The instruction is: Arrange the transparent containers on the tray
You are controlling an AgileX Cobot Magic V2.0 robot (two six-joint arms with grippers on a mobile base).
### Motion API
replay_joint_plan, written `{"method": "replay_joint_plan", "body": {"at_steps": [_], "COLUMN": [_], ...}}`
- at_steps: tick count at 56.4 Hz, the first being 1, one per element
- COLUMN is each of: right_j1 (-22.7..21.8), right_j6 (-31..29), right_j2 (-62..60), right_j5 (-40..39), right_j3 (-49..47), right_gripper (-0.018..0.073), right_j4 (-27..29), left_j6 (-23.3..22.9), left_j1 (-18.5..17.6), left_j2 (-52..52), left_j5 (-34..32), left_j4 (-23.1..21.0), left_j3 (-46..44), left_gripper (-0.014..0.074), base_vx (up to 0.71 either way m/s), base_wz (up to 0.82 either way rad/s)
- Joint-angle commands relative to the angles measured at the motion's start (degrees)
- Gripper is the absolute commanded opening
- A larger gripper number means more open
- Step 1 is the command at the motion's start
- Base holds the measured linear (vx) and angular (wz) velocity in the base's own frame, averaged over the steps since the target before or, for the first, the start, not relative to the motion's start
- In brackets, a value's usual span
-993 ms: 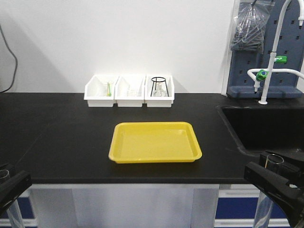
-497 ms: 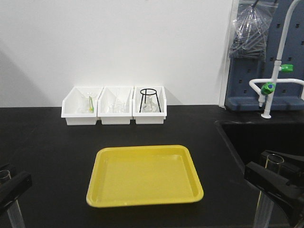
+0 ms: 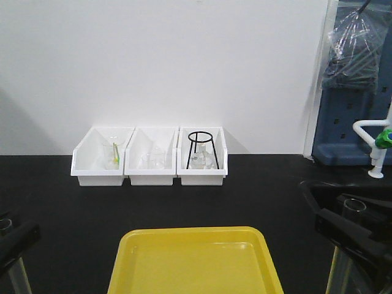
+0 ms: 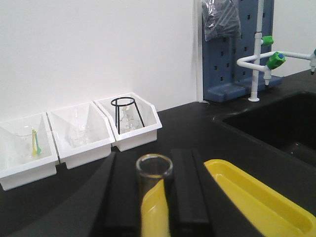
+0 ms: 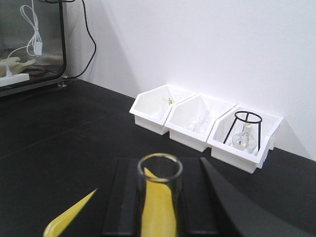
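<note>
The yellow tray lies on the black counter at the bottom centre, between my two arms. My left gripper sits at the lower left, shut on an upright clear test tube. In the left wrist view that tube stands between the black fingers, with the tray to its right. My right gripper at the lower right is shut on a second test tube. The right wrist view shows this tube upright between the jaws, with a tray corner to its left.
Three white bins holding glassware line the back wall; the right one holds a black wire tripod. A sink, a faucet with a green knob and a blue pegboard are on the right. A glass case stands far left.
The whole view has moved closer to the counter: the bins look larger and the tray has slid down to the frame's bottom edge. Both grippers still hold their tubes.
</note>
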Motion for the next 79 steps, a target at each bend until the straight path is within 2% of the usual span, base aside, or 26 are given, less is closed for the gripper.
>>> {"method": "replay_joint_plan", "body": {"at_steps": [1,25,79], "right_j1": [-0.21,-0.21,-0.21], "right_j6": [-0.22,-0.22,-0.22], "right_j2": [-0.24,-0.24,-0.24], "right_j5": [1.25,1.25,1.20], "right_j3": [-1.72,-1.72,-1.72], "right_gripper": [-0.0011,-0.0011,-0.0011], "right_j4": [-0.80,-0.80,-0.72], "left_j6": [-0.28,-0.28,-0.35], "left_j1": [-0.43,-0.43,-0.43], "left_j2": [-0.31,-0.31,-0.31], "left_j5": [-4.00,-4.00,-4.00], "left_j4": [-0.75,-0.75,-0.81], "left_j3": [-1.65,-1.65,-1.65], "left_gripper": [-0.0006,-0.0006,-0.0006], "base_vx": [0.27,0.17,0.00], "base_wz": [0.03,-0.01,0.00]}}
